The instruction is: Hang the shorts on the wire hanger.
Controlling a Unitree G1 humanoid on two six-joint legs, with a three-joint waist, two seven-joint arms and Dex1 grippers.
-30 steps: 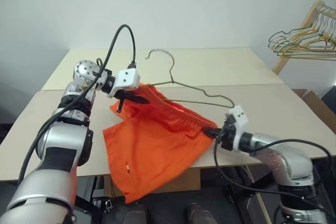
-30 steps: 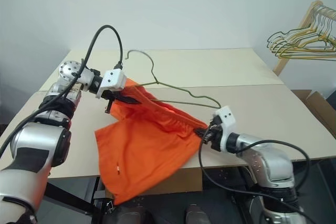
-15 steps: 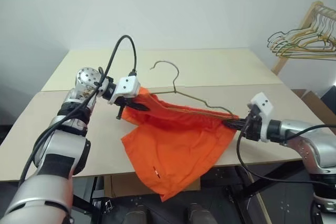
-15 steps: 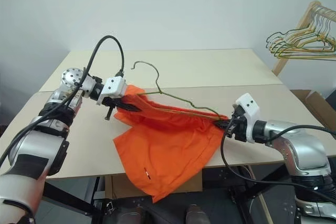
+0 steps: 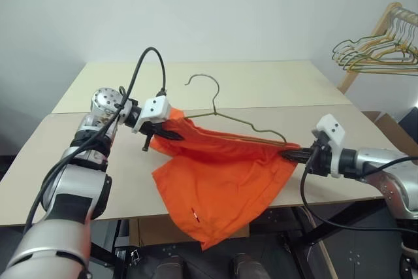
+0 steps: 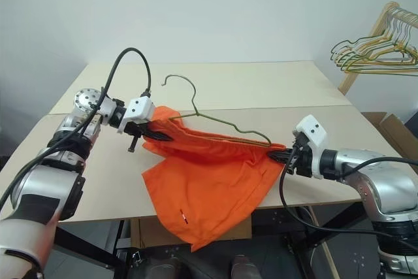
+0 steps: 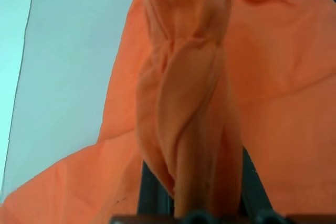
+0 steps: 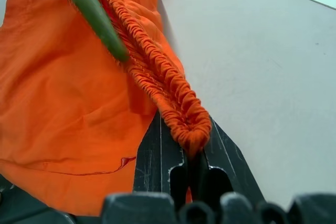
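Observation:
The orange shorts (image 5: 225, 181) hang stretched between my two grippers above the table's front edge, their gathered waistband (image 8: 157, 72) pulled taut. My left gripper (image 5: 171, 134) is shut on the waistband's left end. At the right end, my right gripper (image 5: 292, 155) is shut on the waistband, pinched between its black fingers (image 8: 157, 156). The thin grey-green wire hanger (image 5: 232, 121) lies along the waistband's far side, its hook (image 5: 202, 83) rising upward over the table. In the right wrist view, the hanger's wire (image 8: 89, 9) runs right beside the waistband.
Two pale tables (image 5: 261, 89) are pushed together, with a seam between them. At the far right, a wooden rack (image 5: 369, 44) carries a bunch of yellowish and green hangers (image 5: 375, 50). A cardboard box (image 5: 401, 132) stands right of the table.
The shorts went from slack and bunched to stretched wide, as my right gripper pulled its end of the waistband right and up. The left gripper sank slightly, and the hanger now lies along the waistband.

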